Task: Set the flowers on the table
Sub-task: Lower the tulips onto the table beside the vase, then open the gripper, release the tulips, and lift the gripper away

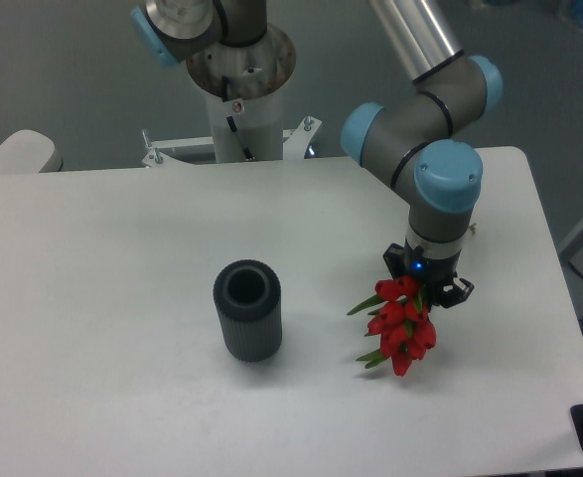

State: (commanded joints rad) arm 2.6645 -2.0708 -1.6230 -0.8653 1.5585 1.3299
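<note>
While gripper (428, 288) clasps flowers (400, 328) (red buds), vase (247, 310) upright, table (102, 258).

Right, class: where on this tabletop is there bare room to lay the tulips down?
Bare table spreads left of the grey vase, along the front edge, and right of the flowers. It is tighter in the gap between vase and flowers, and beneath the gripper holding them.

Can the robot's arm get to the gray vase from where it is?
Probably yes. Bare table lies between the gripper and the vase, nothing blocking, but the gripper seems to be holding the flowers.
</note>
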